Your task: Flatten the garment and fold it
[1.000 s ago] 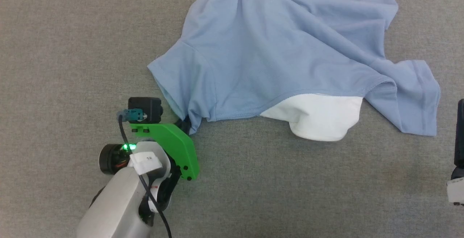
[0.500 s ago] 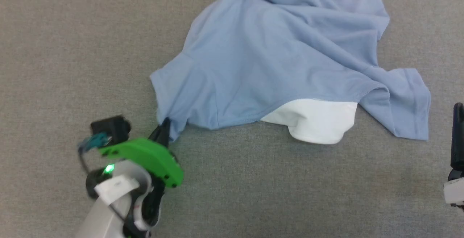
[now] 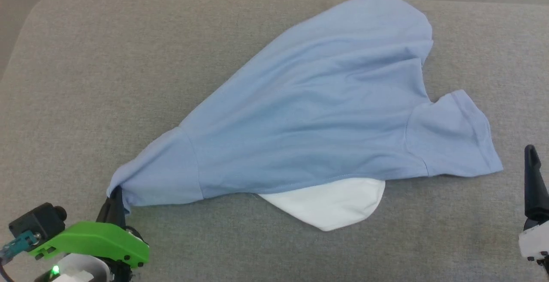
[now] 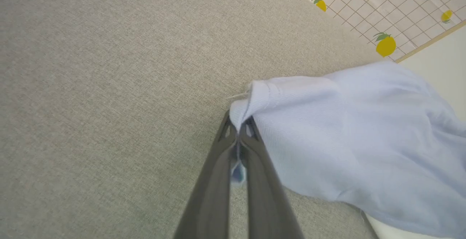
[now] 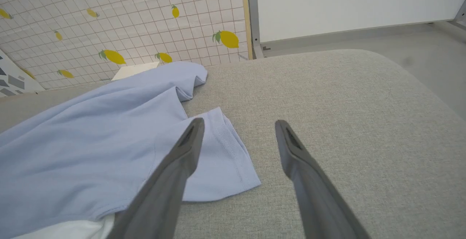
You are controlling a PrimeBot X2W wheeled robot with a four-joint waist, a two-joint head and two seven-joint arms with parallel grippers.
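You are working on the flattening step: the garment [image 3: 309, 119] is lying creased across the grey cushion [image 3: 77, 80]. Your left gripper [image 4: 238, 124] is clamping the tip of 1 sleeve [image 3: 158, 174]. Your right gripper [image 5: 239, 122] is hanging spread and empty just beside the other sleeve [image 5: 222, 159]. Next, you are probably needing to grasp that sleeve and pull the 2 ends apart, gently.

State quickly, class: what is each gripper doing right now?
Left gripper: shut on a sleeve of the light blue T-shirt.
Right gripper: open, holding nothing.
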